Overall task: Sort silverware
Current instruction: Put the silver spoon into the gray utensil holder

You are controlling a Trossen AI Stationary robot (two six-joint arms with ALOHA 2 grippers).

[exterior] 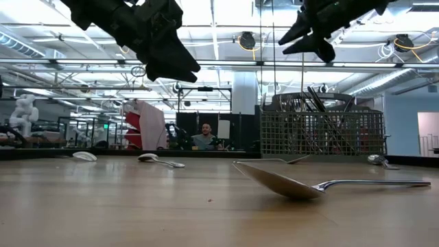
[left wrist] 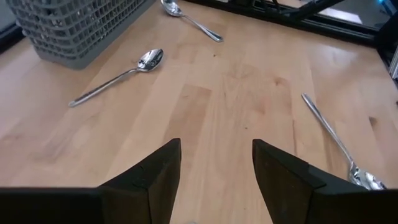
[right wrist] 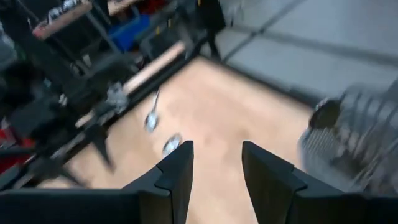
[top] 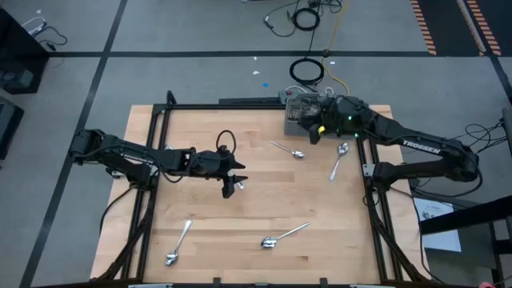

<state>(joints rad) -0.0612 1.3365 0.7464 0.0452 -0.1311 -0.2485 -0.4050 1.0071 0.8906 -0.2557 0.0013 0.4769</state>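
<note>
"TROSSEN" on right arm (top: 422, 146)

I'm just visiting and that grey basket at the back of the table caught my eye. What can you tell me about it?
The basket is a grey grid-walled caddy, plastic or metal I cannot tell, standing upright at the wooden table's far edge. Dark-looking utensil handles lean inside it, rising above the rim. A spoon lies on the wood close beside it, apparently not touching. The right end effector hovers by it, empty.
</note>
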